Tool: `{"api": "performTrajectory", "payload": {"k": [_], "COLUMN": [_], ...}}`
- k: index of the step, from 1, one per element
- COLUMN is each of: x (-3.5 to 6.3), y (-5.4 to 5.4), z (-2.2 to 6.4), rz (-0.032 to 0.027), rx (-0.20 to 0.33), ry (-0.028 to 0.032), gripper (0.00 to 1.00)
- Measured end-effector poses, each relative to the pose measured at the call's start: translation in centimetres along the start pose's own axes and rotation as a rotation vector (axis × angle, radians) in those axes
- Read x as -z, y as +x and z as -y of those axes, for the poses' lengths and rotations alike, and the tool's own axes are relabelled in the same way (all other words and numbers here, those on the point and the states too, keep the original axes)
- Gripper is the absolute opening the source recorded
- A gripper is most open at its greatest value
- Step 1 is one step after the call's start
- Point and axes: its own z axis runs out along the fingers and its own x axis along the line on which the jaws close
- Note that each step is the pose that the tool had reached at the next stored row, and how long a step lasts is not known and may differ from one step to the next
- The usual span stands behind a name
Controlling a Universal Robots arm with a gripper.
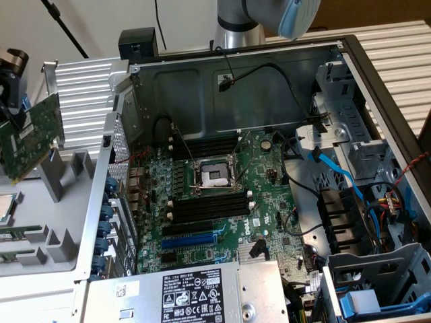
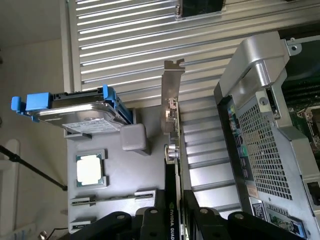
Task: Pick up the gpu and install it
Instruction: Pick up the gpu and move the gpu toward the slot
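Where the gpu (image 1: 32,138) hangs at the exterior frame's far left, the claw (image 2: 175,222) is clamped on it, card tilted, long axis nearer level than upright. Motherboard (image 1: 222,202) lies rightward, mid-frame inside the open case (image 1: 202,87), well apart.

The gpu (image 2: 172,150) has a matt black plastic cooler (image 2: 172,222) and shiny metal bracket (image 2: 171,95); the computer case (image 1: 202,94) is grey metal.
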Motion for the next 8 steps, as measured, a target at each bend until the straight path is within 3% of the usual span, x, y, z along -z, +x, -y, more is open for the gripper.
{"api": "performTrajectory", "payload": {"k": [8], "x": [2.53], "y": [0.1], "z": [-0.59], "rz": [0.0001], "rx": [0.0], "ry": [-0.0002], "gripper": [0.26]}}
